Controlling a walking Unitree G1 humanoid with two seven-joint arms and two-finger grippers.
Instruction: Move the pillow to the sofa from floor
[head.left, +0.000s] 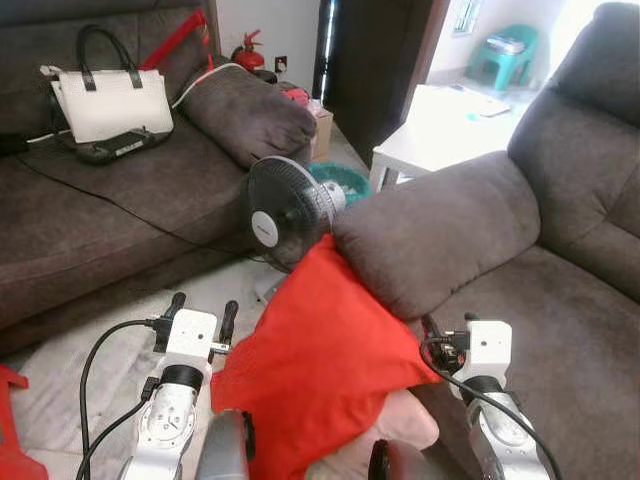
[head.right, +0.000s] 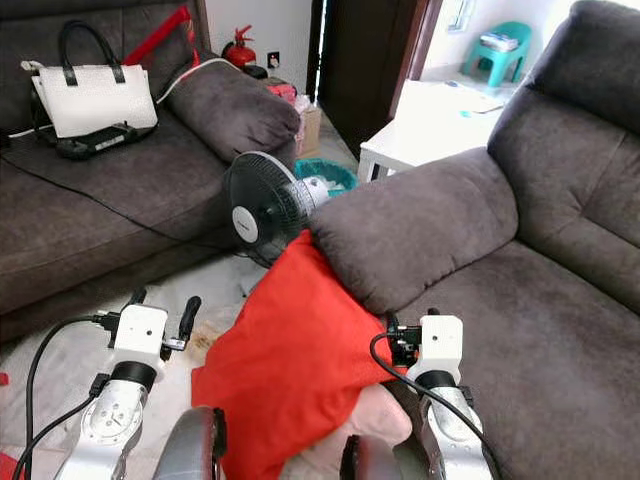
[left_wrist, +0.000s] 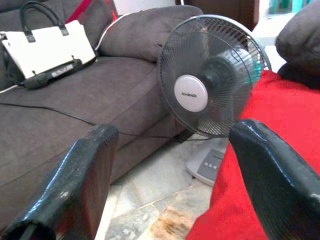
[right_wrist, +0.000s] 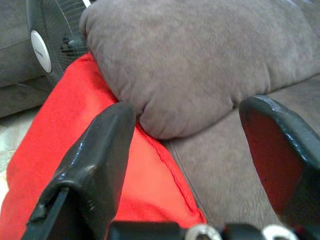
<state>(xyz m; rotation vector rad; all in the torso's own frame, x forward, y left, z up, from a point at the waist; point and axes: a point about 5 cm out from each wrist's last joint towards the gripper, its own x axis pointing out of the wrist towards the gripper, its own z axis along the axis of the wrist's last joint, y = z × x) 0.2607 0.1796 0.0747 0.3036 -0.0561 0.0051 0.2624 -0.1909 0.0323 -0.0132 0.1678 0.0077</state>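
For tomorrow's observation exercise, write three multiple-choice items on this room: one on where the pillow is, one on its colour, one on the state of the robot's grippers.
1. The pillow leans against:
A. the sofa arm
B. the white handbag
C. the door

2. The pillow is:
A. blue
B. red
C. green

3. Both grippers are:
A. shut on the pillow
B. open
C. holding the fan

Answers: 1 A, the pillow rests against the sofa arm. 2 B, its cover is plainly red. 3 B, the left gripper and right gripper show spread fingers either side of the pillow.
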